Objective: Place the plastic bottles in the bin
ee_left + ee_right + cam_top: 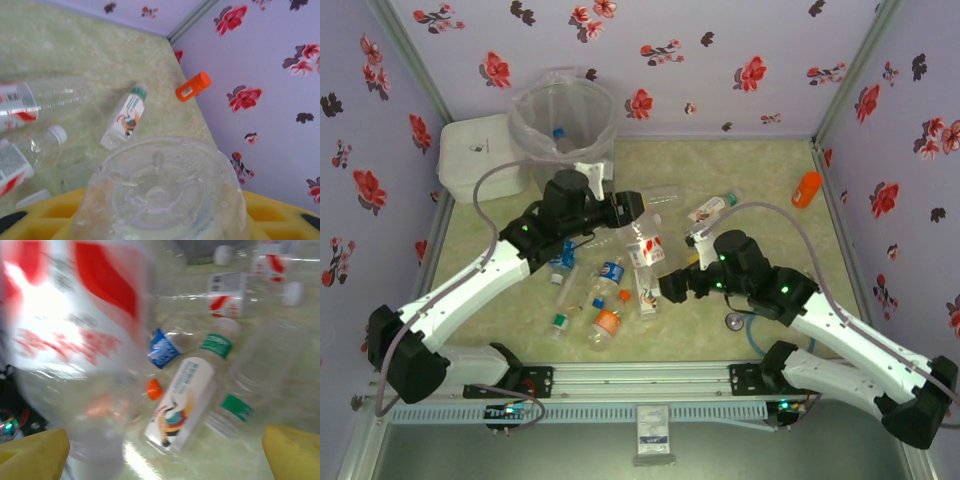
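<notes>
Starting on the left, the bin (525,108) is sitting in the back corner just beside the white box (480,155). The left gripper (630,207) is hovering just right of it, and its yellow fingers (280,212) are squeezing a clear bottle (160,195) by the base end, so I'm reading this as the carry-to-bin step. To do it well I'd be lifting high enough to clear the rim and the floppy bag edge, and letting go only once the whole bottle is over the opening, since it's sticking out sideways. The rest of the plastic bottles (608,300) are lying scattered mid-table. Further right, the right gripper (667,287) is spread wide with a red-white bottle (65,340) crowding one finger, not pinched by this gripper as far as I can see. It's the one the left gripper already holds, not one to close on here. The orange bottle-shaped thing (807,188) is staying out of this.
</notes>
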Robot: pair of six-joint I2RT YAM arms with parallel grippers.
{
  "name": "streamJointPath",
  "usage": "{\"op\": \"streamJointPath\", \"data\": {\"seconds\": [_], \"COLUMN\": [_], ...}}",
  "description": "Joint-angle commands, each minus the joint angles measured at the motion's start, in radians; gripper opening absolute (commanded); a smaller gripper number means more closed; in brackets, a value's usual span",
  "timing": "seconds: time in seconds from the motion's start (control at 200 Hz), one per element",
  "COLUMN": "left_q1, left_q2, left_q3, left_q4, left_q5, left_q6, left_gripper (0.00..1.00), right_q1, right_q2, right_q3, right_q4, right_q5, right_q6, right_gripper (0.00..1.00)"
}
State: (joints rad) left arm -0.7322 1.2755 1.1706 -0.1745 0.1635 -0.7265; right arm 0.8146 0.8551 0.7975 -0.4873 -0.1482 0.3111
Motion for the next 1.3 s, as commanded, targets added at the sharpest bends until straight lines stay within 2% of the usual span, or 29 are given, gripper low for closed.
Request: {"op": "streamJointPath", "data": {"seconds": [0.0, 0.1, 0.215, 0.39, 0.575, 0.81, 1.065, 1.2, 1.295], "left_q1": [0.032, 0.082, 0.186, 0.365, 0.471, 0.489, 0.477, 0.471, 0.466], "left_q2": [-0.028, -0.031, -0.016, 0.078, 0.231, 0.429, 0.478, 0.522, 0.531], "left_q3": [0.129, 0.267, 0.419, 0.621, 0.760, 0.859, 0.738, 0.757, 0.729], "left_q4": [-0.072, -0.157, -0.225, -0.216, -0.154, -0.141, 0.001, -0.088, -0.123], "left_q5": [-0.038, -0.087, -0.161, -0.220, -0.297, -0.349, -0.441, -0.394, -0.395], "left_q6": [0.091, 0.189, 0.250, 0.288, 0.319, 0.429, 0.496, 0.531, 0.540], "left_gripper": [0.48, 0.47, 0.42, 0.33, 0.30, 0.28, 0.26, 0.38, 0.46], "right_q1": [-0.047, -0.087, -0.110, -0.114, -0.124, -0.141, -0.159, -0.171, -0.190], "right_q2": [-0.048, -0.065, -0.062, -0.056, -0.046, -0.039, -0.028, -0.016, -0.007], "right_q3": [0.026, 0.028, 0.037, 0.051, 0.052, 0.061, 0.031, 0.018, 0.007], "right_q4": [-0.081, -0.116, -0.150, -0.173, -0.174, -0.188, -0.154, -0.143, -0.108], "right_q5": [0.112, 0.175, 0.217, 0.258, 0.269, 0.296, 0.267, 0.252, 0.189], "right_q6": [0.024, 0.062, 0.086, 0.125, 0.138, 0.110, 0.106, 0.106, 0.097], "right_gripper": [0.99, 0.99, 0.99, 0.99, 0.99, 0.99, 0.99, 0.99, 1.00]}}
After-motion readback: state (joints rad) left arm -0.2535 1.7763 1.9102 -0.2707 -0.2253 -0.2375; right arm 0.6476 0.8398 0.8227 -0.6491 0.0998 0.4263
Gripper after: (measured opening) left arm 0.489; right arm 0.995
